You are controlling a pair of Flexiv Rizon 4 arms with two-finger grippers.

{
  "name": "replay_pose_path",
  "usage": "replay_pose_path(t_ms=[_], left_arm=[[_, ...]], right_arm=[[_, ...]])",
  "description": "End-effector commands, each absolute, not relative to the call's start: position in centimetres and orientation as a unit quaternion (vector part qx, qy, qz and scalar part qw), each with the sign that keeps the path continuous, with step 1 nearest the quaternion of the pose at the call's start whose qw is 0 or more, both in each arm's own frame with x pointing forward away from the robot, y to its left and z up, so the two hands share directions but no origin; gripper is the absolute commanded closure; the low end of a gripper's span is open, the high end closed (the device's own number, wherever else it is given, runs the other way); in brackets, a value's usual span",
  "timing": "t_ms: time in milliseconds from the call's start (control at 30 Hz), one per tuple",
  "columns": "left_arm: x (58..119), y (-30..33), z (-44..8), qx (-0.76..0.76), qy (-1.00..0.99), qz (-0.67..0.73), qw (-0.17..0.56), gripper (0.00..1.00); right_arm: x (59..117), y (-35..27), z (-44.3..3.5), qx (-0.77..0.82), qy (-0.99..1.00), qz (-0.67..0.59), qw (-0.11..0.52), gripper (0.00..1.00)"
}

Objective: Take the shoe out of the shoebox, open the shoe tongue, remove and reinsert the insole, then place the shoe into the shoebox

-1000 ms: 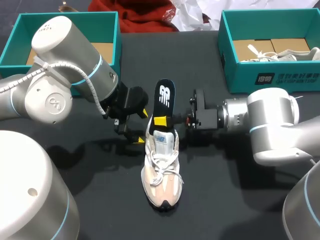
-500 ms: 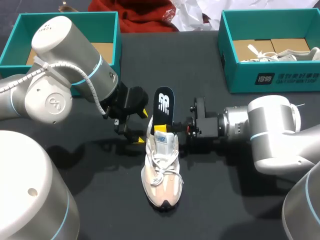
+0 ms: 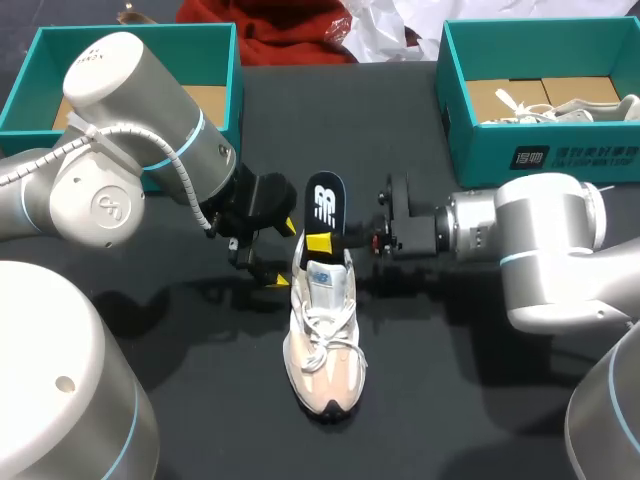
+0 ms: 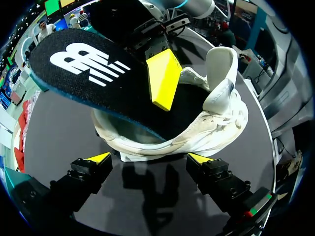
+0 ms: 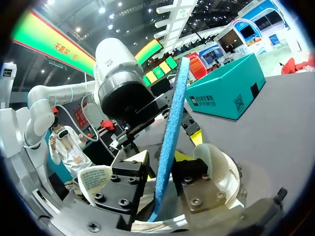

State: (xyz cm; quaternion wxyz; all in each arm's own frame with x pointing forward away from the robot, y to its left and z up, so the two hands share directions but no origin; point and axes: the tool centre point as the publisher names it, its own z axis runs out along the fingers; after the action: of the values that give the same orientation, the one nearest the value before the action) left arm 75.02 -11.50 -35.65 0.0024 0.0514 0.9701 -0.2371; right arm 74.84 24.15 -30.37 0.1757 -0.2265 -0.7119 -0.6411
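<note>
A white and pink shoe (image 3: 322, 345) lies mid-table, toe towards the near edge. A black insole (image 3: 324, 205) with a white logo stands partly in the shoe's opening, its heel end sticking up. My right gripper (image 3: 322, 243) comes in from the right with the insole's blue edge (image 5: 172, 123) between its fingers. They stand slightly apart from it, so this gripper (image 5: 160, 179) is only partly open. One yellow fingertip (image 4: 162, 78) lies over the insole's top face (image 4: 93, 64). My left gripper (image 3: 282, 253) is open beside the heel (image 4: 147, 147), touching nothing.
A teal shoebox (image 3: 35, 80) sits at the back left, behind my left arm. Another teal box (image 3: 540, 150) at the back right holds a second pale shoe (image 3: 560, 105). Red cloth (image 3: 290, 30) and white paper lie at the far edge.
The right gripper pushed the insole lower into the shoe, then slid back up along it as its fingers loosened. The left arm has not moved.
</note>
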Motion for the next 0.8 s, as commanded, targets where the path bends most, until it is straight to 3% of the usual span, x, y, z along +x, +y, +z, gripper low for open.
replay_pose_path(t_ms=[33, 100, 133, 800], left_arm=[[75.0, -11.5, -35.7, 0.052, 0.97, -0.237, 0.003, 0.0], [75.0, -11.5, -35.7, 0.052, 0.97, -0.237, 0.003, 0.0], [75.0, -11.5, -35.7, 0.052, 0.97, -0.237, 0.003, 0.0], [75.0, -11.5, -35.7, 0.052, 0.97, -0.237, 0.003, 0.0]], right_arm=[[75.2, 23.8, -29.7, -0.226, -0.717, -0.635, 0.175, 0.78], [75.6, 23.7, -29.7, -0.224, -0.718, -0.636, 0.175, 0.86], [75.8, 23.8, -29.7, -0.224, -0.718, -0.636, 0.175, 1.0], [72.4, 23.9, -32.9, -0.274, -0.697, -0.624, 0.222, 1.0]])
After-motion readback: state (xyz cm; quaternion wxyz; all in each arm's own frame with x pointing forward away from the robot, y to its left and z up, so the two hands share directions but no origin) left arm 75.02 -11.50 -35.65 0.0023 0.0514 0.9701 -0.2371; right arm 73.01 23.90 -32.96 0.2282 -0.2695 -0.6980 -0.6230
